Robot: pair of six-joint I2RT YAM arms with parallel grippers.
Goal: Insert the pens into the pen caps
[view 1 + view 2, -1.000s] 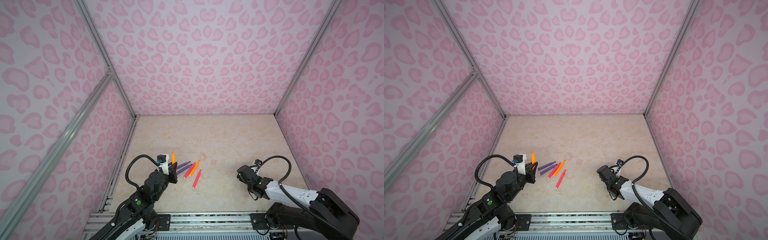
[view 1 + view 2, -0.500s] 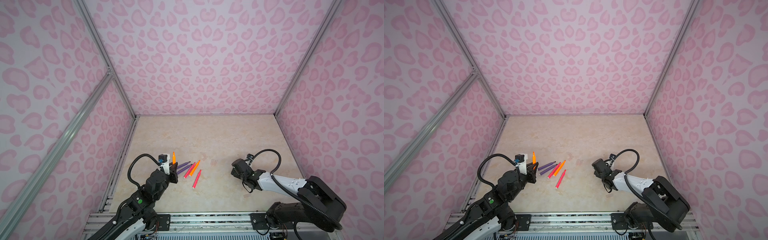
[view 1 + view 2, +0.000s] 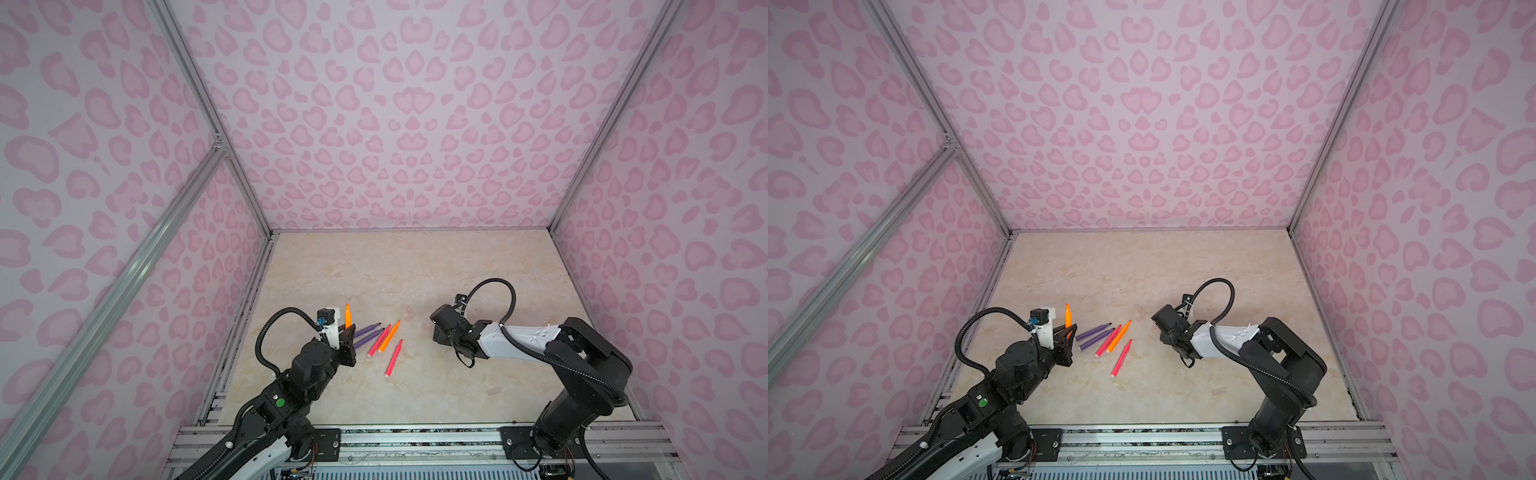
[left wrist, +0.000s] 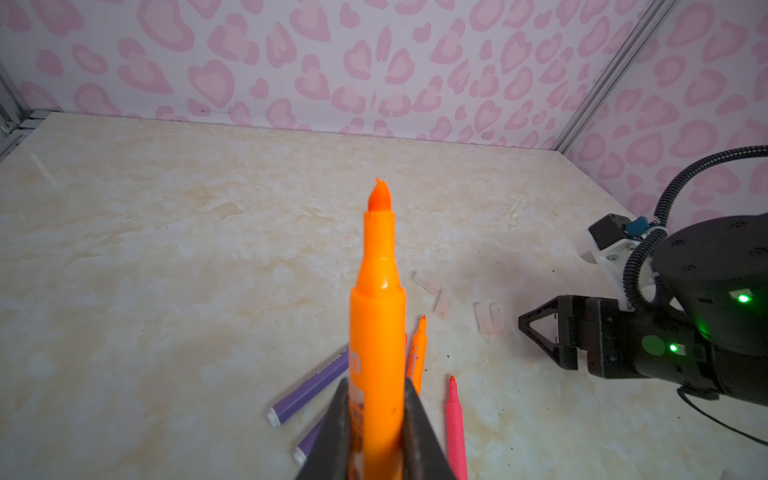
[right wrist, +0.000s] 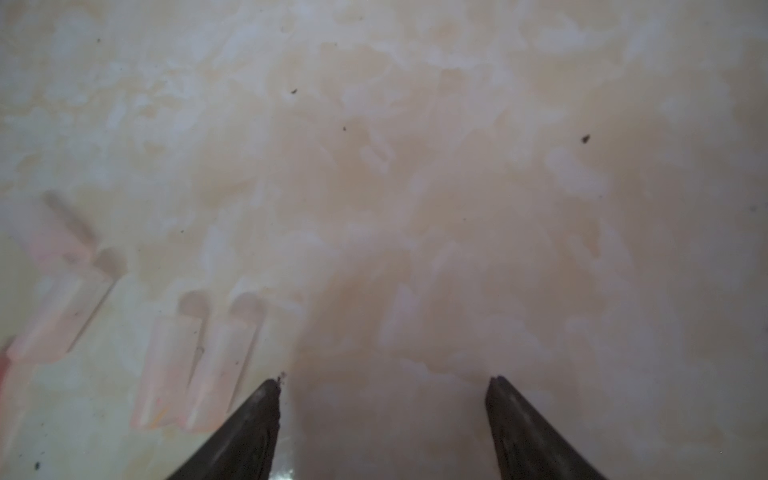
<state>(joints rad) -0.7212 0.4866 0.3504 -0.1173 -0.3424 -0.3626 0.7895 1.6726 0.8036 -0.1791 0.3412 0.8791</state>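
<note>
The right tool (image 5: 384, 380), wide open and empty, is low over the bench (image 5: 457, 166). Two pen caps (image 5: 216, 365) lie just outside its jaws, with their long axes roughly along its reach. The left tool (image 4: 376, 380), farther away, grips an orange pen (image 4: 377, 270) tip-up.

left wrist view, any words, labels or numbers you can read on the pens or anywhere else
On the orange felt-tip marker clamped in the left gripper: dark print on the barrel by the jaws, half hidden, unreadable.
On the purple felt-tip marker lying on the beige table: faint print along the barrel, too small to read.
Nothing else carries text in any view.
</note>
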